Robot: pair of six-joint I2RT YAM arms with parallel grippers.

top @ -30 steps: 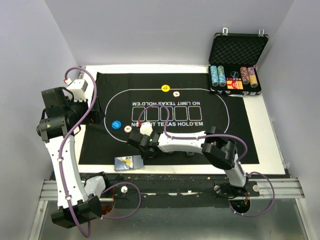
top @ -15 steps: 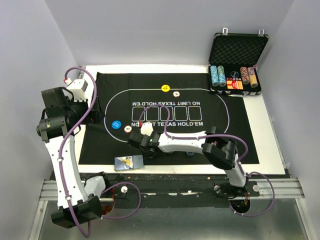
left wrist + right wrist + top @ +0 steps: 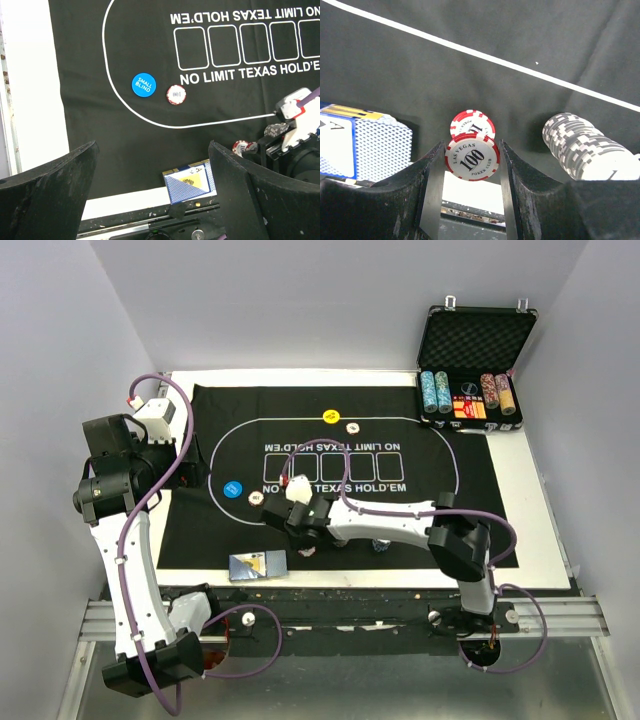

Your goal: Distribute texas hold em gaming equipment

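Item one: my right claw, clenched on a red-and-white striped round poker chip marked 100, which is pinched by its rim between both fingers over the near left part of the black felt mat with white lettering. A second red-and-white chip sits just beyond it. A stack of grey-and-white striped chips stands near on one side, and blue-backed playing cards lie on the other, at the mat's near edge. Item two: my left claw, released, fingers spread wide, grasping nothing, above the mat's left side. Below it lies a blue round button marked small blind, with a red-rimmed chip just to its right. Far side: a yellow round button. Far right: an open black foam-lined metal case, with rows of chips lying on their sides inside.
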